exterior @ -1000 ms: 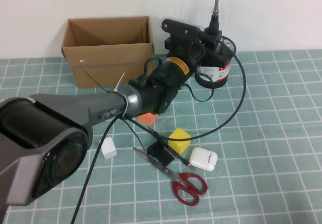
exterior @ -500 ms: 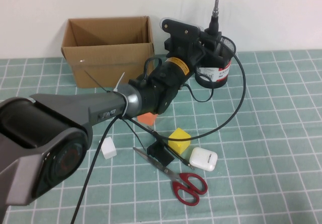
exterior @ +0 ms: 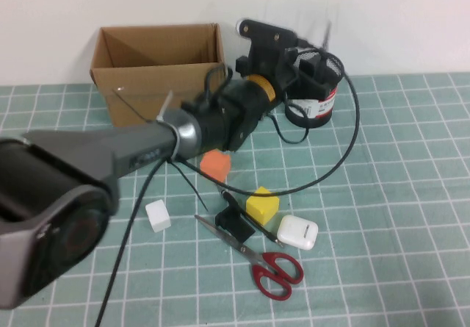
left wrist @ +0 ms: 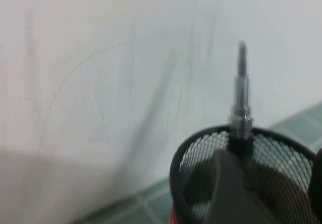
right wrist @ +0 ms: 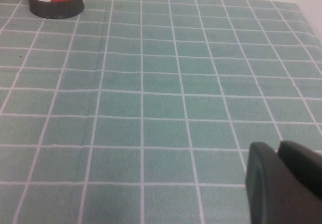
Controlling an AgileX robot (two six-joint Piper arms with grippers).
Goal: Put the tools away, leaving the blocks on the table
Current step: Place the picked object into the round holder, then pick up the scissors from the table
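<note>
Teal mat, and my left pincer (exterior: pixel 307 64) is over the far mesh cup (exterior: pixel 323 92)!
White block (exterior: pixel 157 214) sits near left, orange block (exterior: pixel 215 164) further back, then the thin pointed tool (exterior: pixel 246 215), the red-handled scissors (exterior: pixel 258 258) nearest, and the yellow block (exterior: pixel 262 203). At the cup my left fingers (left wrist: pixel 226 183) are spread, and the screwdriver (left wrist: pixel 241 90) stands in it, tip up. Far right, my right pincer (right wrist: pixel 274 183) hangs over bare table (right wrist: pixel 151 83), fingers pressed together.
</note>
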